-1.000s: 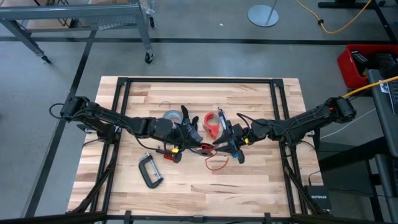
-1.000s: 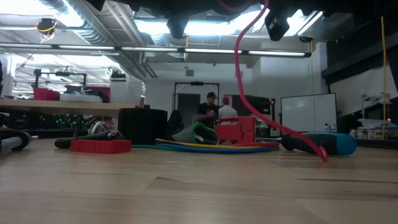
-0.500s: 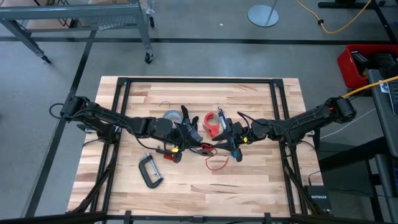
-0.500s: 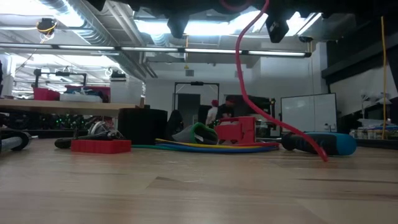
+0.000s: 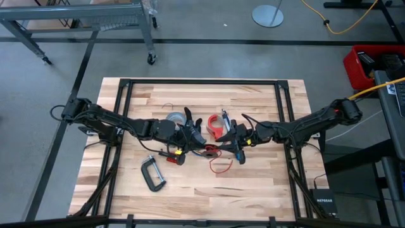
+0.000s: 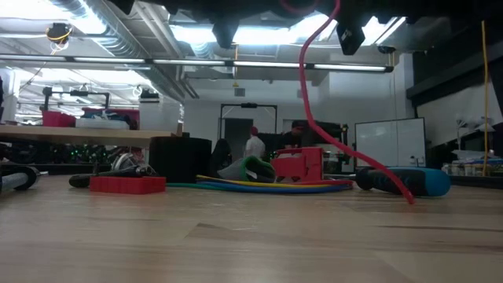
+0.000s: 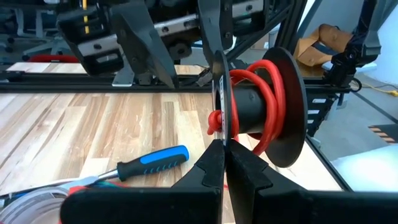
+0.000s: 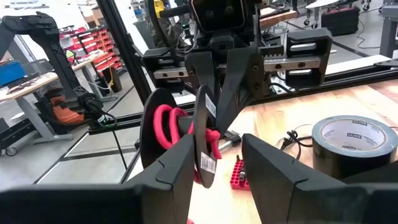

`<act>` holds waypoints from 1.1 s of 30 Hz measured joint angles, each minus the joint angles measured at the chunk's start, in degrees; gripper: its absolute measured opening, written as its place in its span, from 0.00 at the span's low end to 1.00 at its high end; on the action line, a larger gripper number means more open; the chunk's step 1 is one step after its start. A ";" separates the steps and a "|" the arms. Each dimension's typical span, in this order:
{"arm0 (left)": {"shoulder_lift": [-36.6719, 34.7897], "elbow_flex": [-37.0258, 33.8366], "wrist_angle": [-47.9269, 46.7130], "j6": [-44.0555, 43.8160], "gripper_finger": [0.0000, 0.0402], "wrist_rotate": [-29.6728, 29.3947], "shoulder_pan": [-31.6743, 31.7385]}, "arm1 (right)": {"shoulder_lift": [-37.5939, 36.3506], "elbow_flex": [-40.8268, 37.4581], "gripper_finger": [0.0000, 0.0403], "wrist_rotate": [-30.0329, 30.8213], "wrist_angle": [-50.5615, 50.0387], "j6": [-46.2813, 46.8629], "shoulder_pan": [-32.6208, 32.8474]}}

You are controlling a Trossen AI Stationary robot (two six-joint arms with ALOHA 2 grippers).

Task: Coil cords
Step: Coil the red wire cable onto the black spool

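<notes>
1. The left gripper (image 5: 201, 143) is clenched on a black spool's (image 7: 264, 112) flange at mid-table.
2. The right gripper (image 5: 229, 144) stands released, fingers beside the same flange.
3. The red cord (image 6: 314, 118) wraps the spool and trails down to the table (image 5: 253, 183).

In the low view both grippers are cut off above; the red cord (image 6: 314, 118) runs out of frame.

Grey concrete floor (image 5: 202, 60) around the wooden table (image 5: 253, 190), metal cart (image 5: 82, 19) at back; ceiling strip lights (image 6: 259, 64) glow, two people (image 6: 271, 145) stand by a whiteboard (image 6: 389, 140)
</notes>
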 joint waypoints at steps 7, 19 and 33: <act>0.07 0.00 0.76 0.00 0.00 0.00 0.00 | 3.85 0.02 0.34 -0.11 2.97 0.04 0.00; 0.04 -0.09 0.33 0.15 0.00 0.69 -0.09 | 10.20 3.70 0.34 -7.41 7.12 -0.29 0.07; -0.04 -0.09 -0.53 -0.02 0.00 0.48 -0.13 | 10.66 4.87 0.06 -9.38 7.10 -2.78 0.03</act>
